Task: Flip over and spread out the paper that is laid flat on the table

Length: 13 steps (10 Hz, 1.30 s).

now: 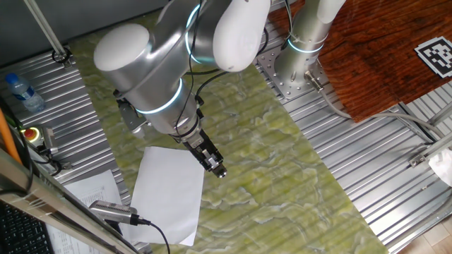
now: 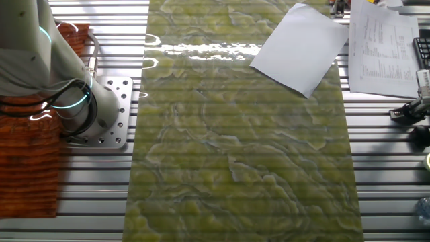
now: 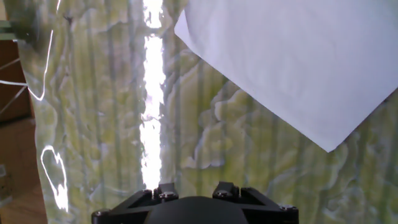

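Note:
The plain white paper (image 1: 168,192) lies flat on the green-yellow marbled table (image 1: 282,176), near its left end. It also shows in the other fixed view (image 2: 300,48) and in the hand view (image 3: 292,59), where one corner points down to the right. My gripper (image 1: 217,168) hangs well above the table, just beside the paper's right edge, and holds nothing. In the hand view only two dark blocks at the gripper's (image 3: 193,190) base show, so I cannot tell how the jaws stand. The gripper is out of the other fixed view.
A printed sheet (image 2: 383,47) lies on the ribbed metal panel beside the paper. A silver camera with a cable stands off the table, only overlapping the paper's near corner in view. A water bottle (image 1: 21,92), the arm's base (image 2: 101,114) and a reddish wooden board (image 1: 381,49) stand nearby.

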Each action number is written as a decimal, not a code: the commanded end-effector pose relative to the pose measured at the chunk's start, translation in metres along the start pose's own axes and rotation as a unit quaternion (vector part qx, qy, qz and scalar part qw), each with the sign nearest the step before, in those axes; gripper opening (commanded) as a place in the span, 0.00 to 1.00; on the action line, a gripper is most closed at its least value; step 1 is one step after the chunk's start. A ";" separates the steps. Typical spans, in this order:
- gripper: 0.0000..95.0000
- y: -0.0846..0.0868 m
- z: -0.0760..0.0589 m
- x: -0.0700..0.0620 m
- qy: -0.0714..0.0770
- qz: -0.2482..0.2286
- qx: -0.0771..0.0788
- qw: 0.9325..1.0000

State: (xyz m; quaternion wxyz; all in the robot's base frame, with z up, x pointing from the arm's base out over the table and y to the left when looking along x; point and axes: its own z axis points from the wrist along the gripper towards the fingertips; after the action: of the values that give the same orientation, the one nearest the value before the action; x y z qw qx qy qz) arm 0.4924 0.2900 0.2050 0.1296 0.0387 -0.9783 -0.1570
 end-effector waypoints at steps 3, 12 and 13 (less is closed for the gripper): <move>0.20 -0.001 -0.002 0.000 -0.008 -0.009 0.023 1.000; 0.00 -0.107 -0.063 -0.022 -0.090 -0.103 0.093 0.986; 0.00 -0.108 -0.065 -0.025 -0.086 -0.105 0.103 0.985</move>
State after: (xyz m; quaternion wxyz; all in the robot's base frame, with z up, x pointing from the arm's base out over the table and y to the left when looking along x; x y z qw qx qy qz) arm 0.5356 0.1766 0.2239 0.0176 0.1395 -0.9869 -0.0794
